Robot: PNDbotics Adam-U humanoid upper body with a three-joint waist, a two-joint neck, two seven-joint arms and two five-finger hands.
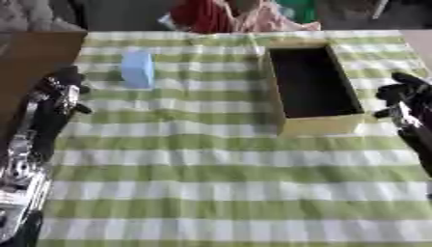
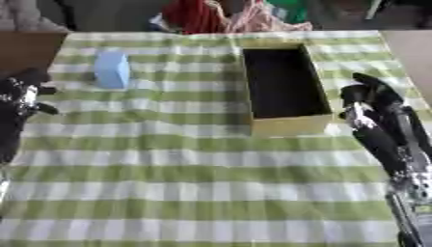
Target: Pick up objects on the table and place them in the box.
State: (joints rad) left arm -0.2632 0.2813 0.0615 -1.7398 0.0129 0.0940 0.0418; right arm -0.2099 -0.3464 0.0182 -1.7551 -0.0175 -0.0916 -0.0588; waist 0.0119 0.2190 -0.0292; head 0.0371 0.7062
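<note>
The pale blue block (image 1: 137, 69) is standing upright on the counter (image 1: 219, 183), just beyond my left hand (image 1: 63, 89) and apart from its fingers. Both hands' fingers are set open. My right hand (image 2: 371, 99) is hovering beside the open box (image 2: 283, 87), whose dark interior is hard to make out.

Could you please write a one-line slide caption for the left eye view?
Light blue block awaits pickup left of the open box on the checked cloth, left hand near the block, right hand beside the box.
</note>
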